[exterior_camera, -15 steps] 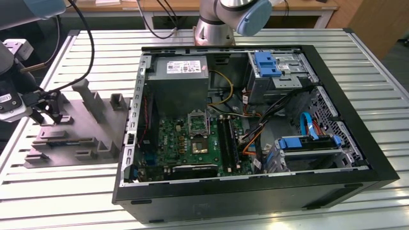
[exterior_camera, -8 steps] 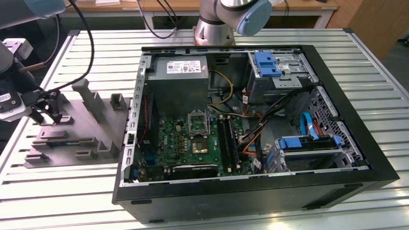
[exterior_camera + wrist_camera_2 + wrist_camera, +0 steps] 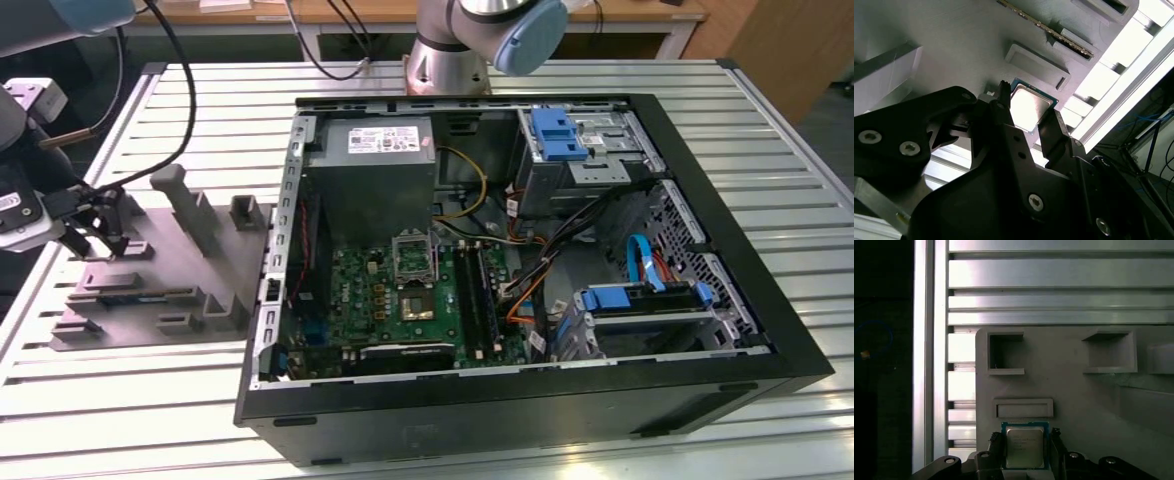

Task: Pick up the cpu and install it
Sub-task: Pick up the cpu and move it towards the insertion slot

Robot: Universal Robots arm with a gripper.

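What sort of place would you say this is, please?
Most likely a robotics lab bench for computer assembly: an open computer case lies on a slatted aluminium table, a robot arm's base stands by it, and a grey parts fixture holds the cpu.

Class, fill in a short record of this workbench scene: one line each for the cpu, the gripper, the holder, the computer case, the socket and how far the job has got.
cpu: metal top up, at the grey holder, outside the case
gripper: right at the cpu, at the exterior view's left
grey holder: on the slatted table, beside the case
computer case: open, lying on its side, green board showing
socket: on that board, well away from the gripper
progress: cpu not yet installed
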